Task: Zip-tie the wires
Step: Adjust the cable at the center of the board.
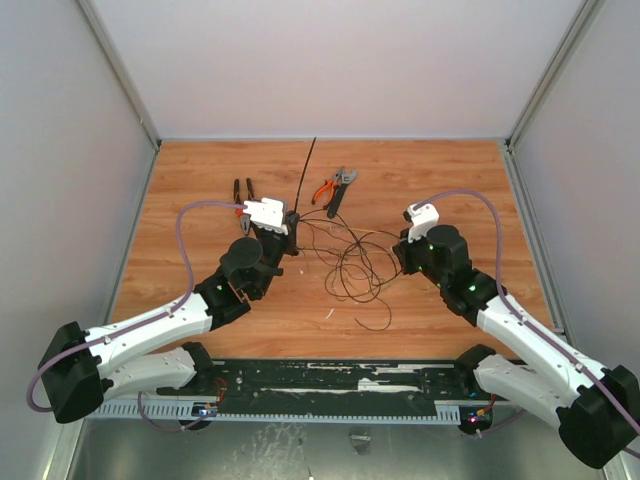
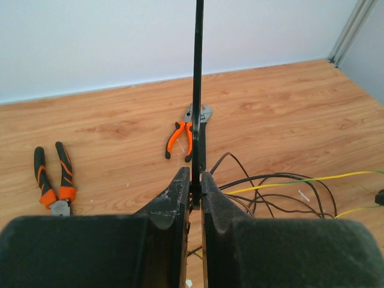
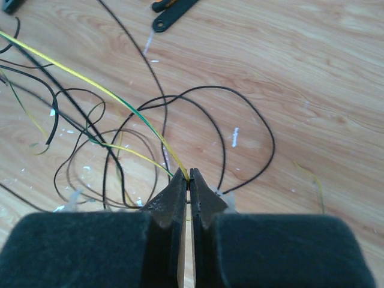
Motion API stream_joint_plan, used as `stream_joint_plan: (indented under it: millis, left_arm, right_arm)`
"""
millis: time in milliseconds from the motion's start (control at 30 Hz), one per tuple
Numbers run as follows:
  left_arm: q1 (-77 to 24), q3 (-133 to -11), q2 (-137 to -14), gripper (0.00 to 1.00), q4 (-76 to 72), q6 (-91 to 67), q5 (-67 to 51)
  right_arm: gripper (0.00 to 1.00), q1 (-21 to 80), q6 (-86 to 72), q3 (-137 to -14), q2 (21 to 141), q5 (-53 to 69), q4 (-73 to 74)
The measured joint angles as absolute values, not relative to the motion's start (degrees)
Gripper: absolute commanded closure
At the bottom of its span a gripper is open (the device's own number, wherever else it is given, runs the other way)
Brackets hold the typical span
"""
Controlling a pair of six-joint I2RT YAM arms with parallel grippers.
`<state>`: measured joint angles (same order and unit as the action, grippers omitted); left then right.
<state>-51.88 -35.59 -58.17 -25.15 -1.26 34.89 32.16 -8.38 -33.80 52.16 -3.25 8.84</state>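
Wires (image 1: 350,265) lie in a loose tangle mid-table (image 1: 200,165), with thin black loops and a few coloured runs, not yet bundled. Everything below is placed against that tangle.

Left gripper (image 1: 288,226): at the tangle's left edge. In its wrist view the jaws (image 2: 196,175) are almost closed, with only a sliver of a gap, and the zip tie (image 2: 197,90) is pinched in it. The grip sits low on the strip. The long free end runs straight out past the jaw tips, over the tangle's far-left edge toward the back wall (image 1: 304,180). Judgement: holding it near one end leaves the full length free for threading around the gathered strands.

Right gripper (image 1: 403,250): at the tangle's right edge, facing inward. The jaws (image 3: 189,175) are nearly closed with a narrow visible gap. A yellow-green strand (image 3: 138,114) runs from the tangle straight into the tips, so it looks nipped there. Whether a black strand is caught as well, I cannot tell. Judgement: this grip probably anchors the tangle, or draws it taut, so the tie can get under it.

Orange-handled pliers (image 1: 323,190) lie just beyond the tangle. A second pair of pliers (image 1: 243,192) lies to the tangle's far left, beyond the left gripper. Neither is touched.

No loop of the tie is around the wires yet.
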Motion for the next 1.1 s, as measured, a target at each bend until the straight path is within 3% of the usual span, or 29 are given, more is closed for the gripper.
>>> stream_joint_plan:
  millis: [600,1100]
  left_arm:
    - [-51.9,-35.6,-58.2,1.0,-25.1,-1.3,35.0]
    - [-51.9,-35.6,-58.2,1.0,-25.1,-1.3,35.4]
  right_arm:
    - [1.0,28.6,-11.1,-33.8,51.2,-11.2,12.8]
    - [1.0,26.3,-12.2,-33.8,51.6,-9.6,13.4]
